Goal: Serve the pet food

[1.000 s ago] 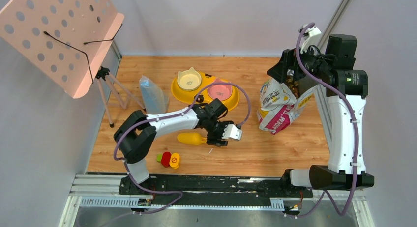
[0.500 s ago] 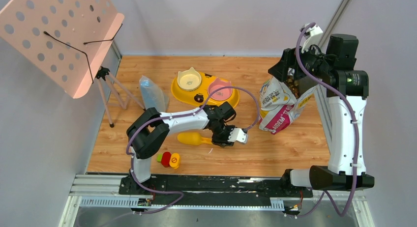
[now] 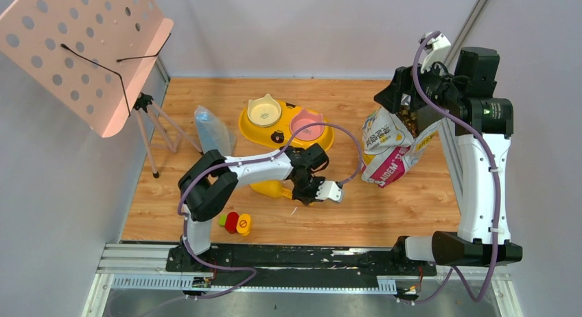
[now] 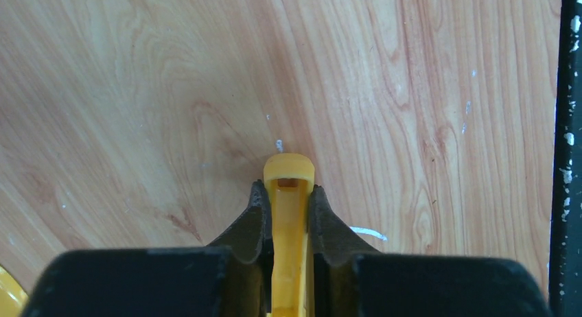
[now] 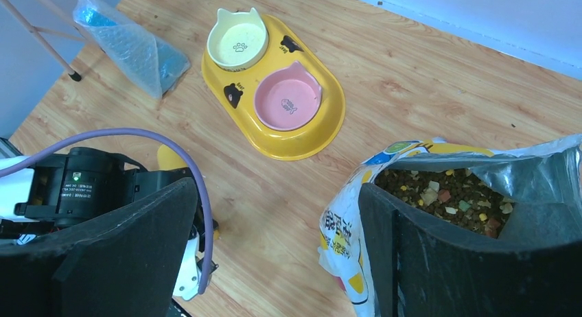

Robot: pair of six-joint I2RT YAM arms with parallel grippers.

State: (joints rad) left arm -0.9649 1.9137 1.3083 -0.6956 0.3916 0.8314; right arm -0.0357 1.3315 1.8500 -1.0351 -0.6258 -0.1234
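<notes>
Pet food (image 5: 439, 186) all in the open bag (image 3: 384, 152), far right; pink bowl (image 5: 287, 101) and cream bowl (image 5: 237, 42) empty. Left hand (image 4: 288, 191) pinching scoop (image 4: 289, 169) handle; right hand (image 5: 274, 186) wide at bag mouth. Scooping, pouring not yet done.

Scoop (image 3: 269, 189) lies in front of feeder (image 3: 245, 129), kibble (image 5: 439, 192) in bag (image 3: 384, 156) at rt.

bag (image 3: 392, 156): white letters on magenta, roughly "AIDEM", rest illegible | yellow disc (image 3: 243, 224): red prohibition sign | arm label (image 5: 81, 183): white print, too small to read
</notes>
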